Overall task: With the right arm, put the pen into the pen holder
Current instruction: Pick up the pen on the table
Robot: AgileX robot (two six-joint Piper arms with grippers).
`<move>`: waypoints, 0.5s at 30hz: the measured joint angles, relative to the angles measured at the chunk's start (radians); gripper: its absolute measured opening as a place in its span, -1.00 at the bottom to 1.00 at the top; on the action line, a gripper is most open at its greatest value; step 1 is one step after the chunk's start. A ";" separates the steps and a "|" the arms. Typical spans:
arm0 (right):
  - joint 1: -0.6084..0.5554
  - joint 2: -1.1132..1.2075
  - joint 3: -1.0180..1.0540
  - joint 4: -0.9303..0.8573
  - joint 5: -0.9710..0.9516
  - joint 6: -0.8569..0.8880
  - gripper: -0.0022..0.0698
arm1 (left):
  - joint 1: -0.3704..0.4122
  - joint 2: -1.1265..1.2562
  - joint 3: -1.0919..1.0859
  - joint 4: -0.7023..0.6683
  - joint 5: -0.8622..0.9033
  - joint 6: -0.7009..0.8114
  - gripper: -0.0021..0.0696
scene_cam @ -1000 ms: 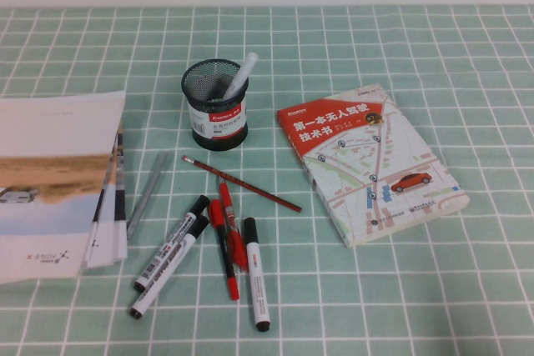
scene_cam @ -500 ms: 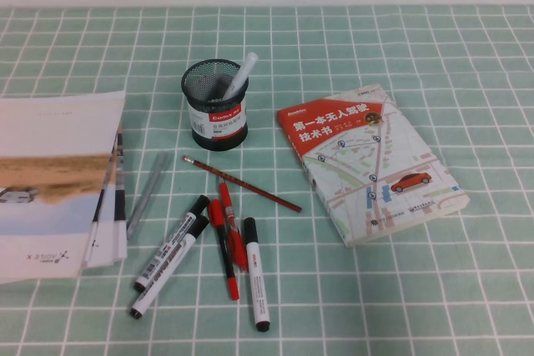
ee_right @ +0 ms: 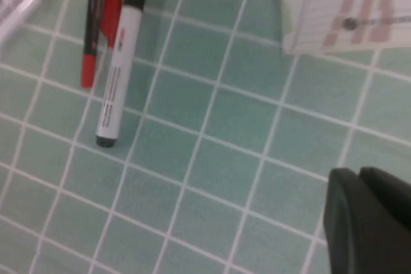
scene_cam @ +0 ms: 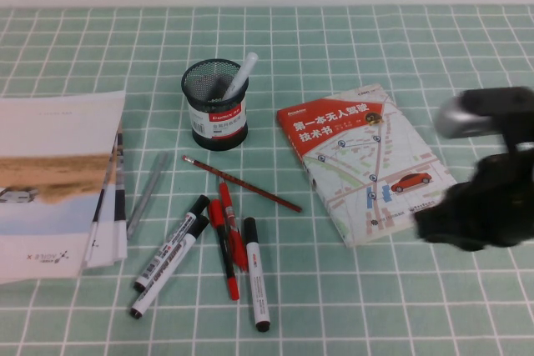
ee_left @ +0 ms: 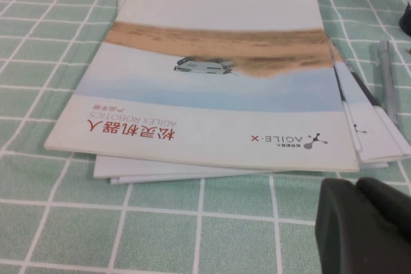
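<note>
The pen (scene_cam: 255,277), a white-barrelled marker with a long black cap, lies on the green checked cloth at the front of the pen cluster; it also shows in the right wrist view (ee_right: 118,76). The pen holder (scene_cam: 215,106), a black mesh cup with a red-and-white label, stands upright behind the cluster with a whitish-grey pen in it. My right arm reaches in from the right edge over the book's near corner; its gripper (scene_cam: 430,227) is shut and empty, well to the right of the pen, and shows in its wrist view (ee_right: 356,174). My left gripper (ee_left: 356,184) is shut and empty beside the brochures.
A book (scene_cam: 367,160) with a red top and a map cover lies right of the holder. A stack of brochures (scene_cam: 50,181) lies at the left, with a grey pen (scene_cam: 148,193) beside it. Two printed markers (scene_cam: 171,256), red pens (scene_cam: 227,239) and a red pencil (scene_cam: 242,183) lie around the pen.
My right arm has come into the high view from the right edge, over the book's near right corner. The pens, the holder and the book have not moved.
</note>
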 joint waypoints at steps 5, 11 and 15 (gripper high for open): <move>0.176 0.176 -0.117 -0.124 -0.003 0.179 -0.99 | 0.000 0.000 0.000 0.000 0.000 0.000 -0.95; 0.296 0.410 -0.310 -0.149 0.044 0.269 -0.99 | 0.000 0.000 0.000 0.000 0.000 0.000 -0.95; 0.345 0.542 -0.451 -0.164 0.108 0.282 -0.97 | 0.000 0.000 0.000 0.000 0.000 0.000 -0.95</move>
